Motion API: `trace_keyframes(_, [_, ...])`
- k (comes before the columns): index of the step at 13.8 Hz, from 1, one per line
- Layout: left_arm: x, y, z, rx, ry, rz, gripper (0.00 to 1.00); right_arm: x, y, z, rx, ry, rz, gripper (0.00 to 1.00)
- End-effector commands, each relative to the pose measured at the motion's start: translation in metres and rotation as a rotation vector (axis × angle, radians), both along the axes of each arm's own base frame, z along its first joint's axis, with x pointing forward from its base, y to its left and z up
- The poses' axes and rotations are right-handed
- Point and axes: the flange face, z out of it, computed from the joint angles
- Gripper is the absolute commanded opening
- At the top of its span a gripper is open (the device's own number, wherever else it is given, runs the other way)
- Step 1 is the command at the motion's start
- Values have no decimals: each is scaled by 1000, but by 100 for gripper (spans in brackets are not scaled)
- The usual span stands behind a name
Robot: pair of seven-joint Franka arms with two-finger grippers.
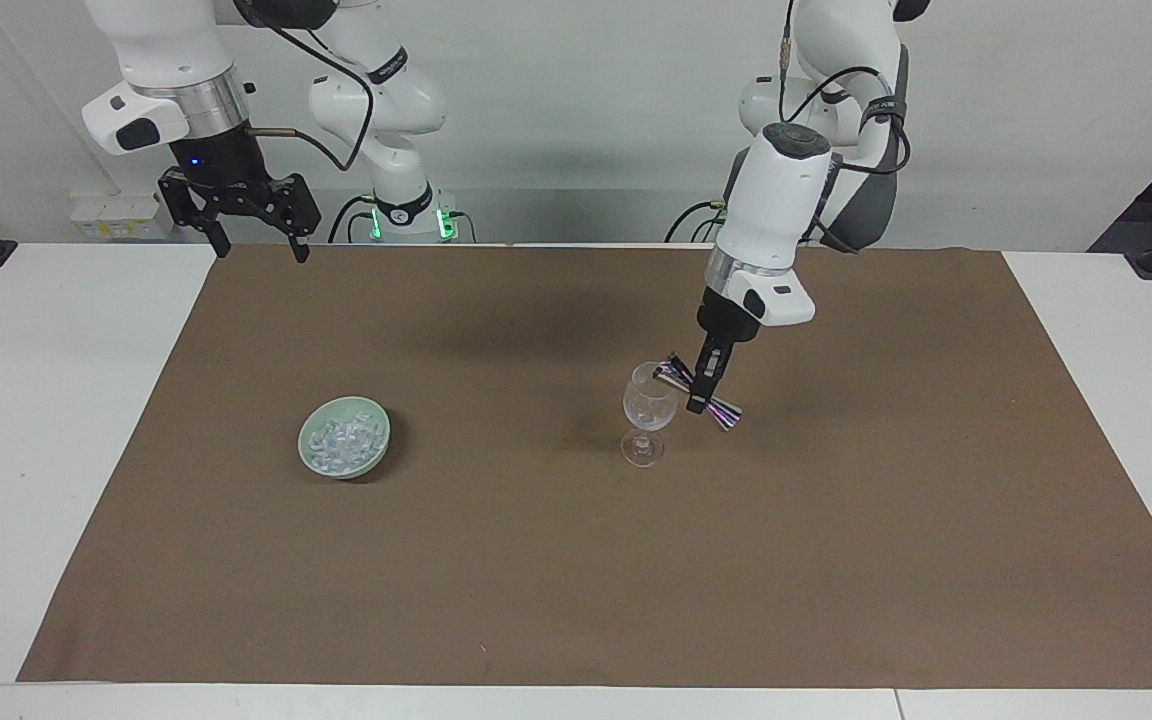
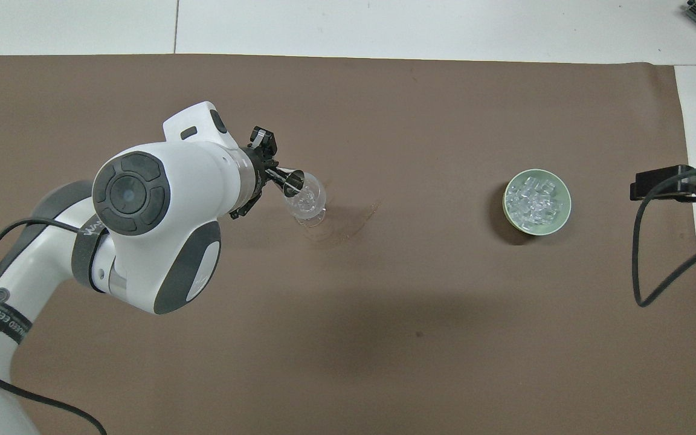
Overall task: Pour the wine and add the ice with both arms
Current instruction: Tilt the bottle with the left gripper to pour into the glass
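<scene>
I see the left gripper (image 1: 704, 393) clamped on a shiny jigger (image 1: 701, 391), tilted over the glass (image 1: 648, 408). The ice (image 1: 341, 441) lies in the green bowl (image 1: 379, 446) toward the right arm's end. The right gripper (image 1: 254, 243) waits wide open, empty.

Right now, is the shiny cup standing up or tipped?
Tipped. The left pincer holds the shiny cup slanted, its mouth at the wine glass's rim.
</scene>
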Motion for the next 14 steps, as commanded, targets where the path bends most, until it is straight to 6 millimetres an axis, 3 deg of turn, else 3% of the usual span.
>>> trace_keyframes(1, [-2,-6,0,16,-29,-2,0,-2,-4,1,21,2,17,100])
trace_keyframes(14, [-5,-14,1,64,-63,16,0,-2,-4,1,21,2,17,100])
